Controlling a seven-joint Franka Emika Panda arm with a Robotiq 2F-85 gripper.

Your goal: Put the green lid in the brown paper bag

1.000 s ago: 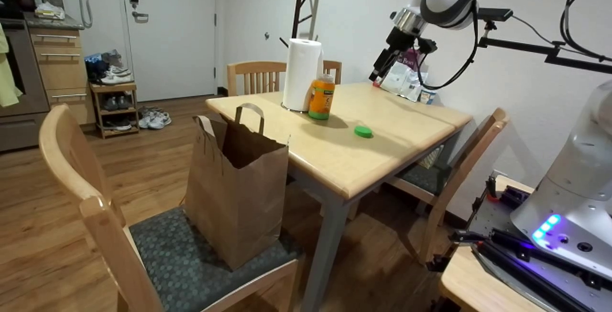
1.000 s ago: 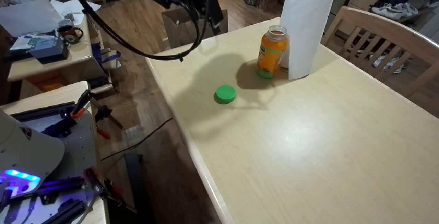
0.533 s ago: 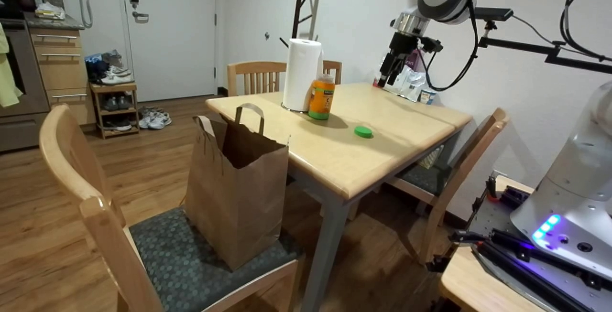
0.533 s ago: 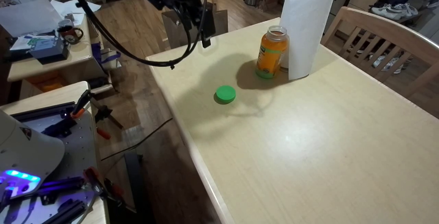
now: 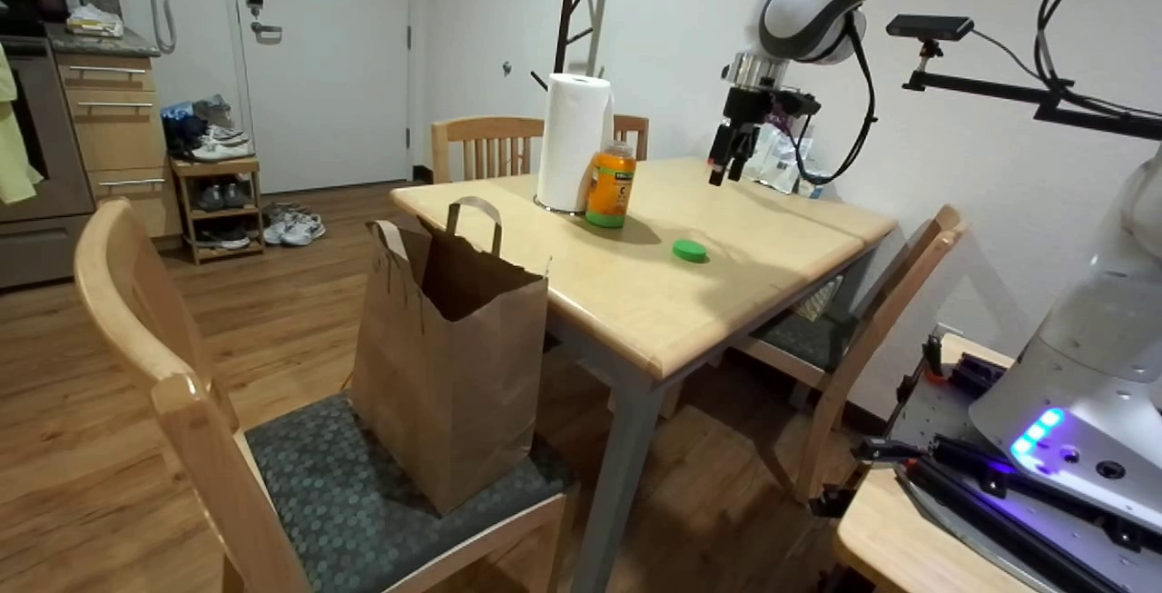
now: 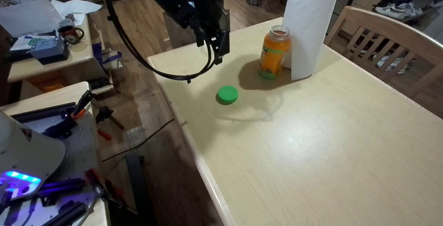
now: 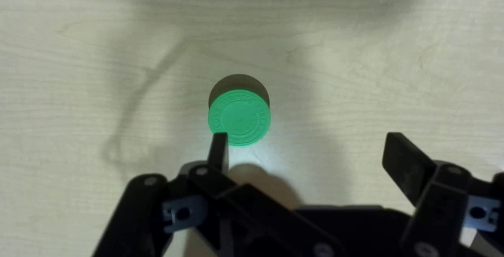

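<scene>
1. On the table (image 6: pixel 328 170), the lid (image 7: pixel 239 117) lay flat and apart from everything else, which left room for a grasp from both sides.

2. Left of it and farther off in an exterior view, the bottle (image 5: pixel 611 192) stood upright, its mouth uncovered, just beside the roll (image 5: pixel 570 143); whether the two touched could not be told. The lid was probably its cap.

3. Near and left in an exterior view, the bag (image 5: pixel 454 393) stood on the chair (image 5: pixel 309 502), mouth up and open, close by the table. That place presumably meant a short carry and a straight drop from above.

4. Over the table hung the gripper (image 7: pixel 307 150), its fingers (image 7: pixel 405 163) pointing down, its jaws spread well wider than the lid with nothing between them. That suited a pick not yet made. In the wrist view the lid lay to the left, partly hidden by the fingertip on that side, rather than midway.

5. By this evidence, the step in hand was the approach, with the lid neither held nor bagged. The next move called for a sideways shift until the lid sat between the fingers, then a straight descent. So shallow a lid offered little rim: closing too high could slip off, and going too low could press the fingers into the table.
</scene>
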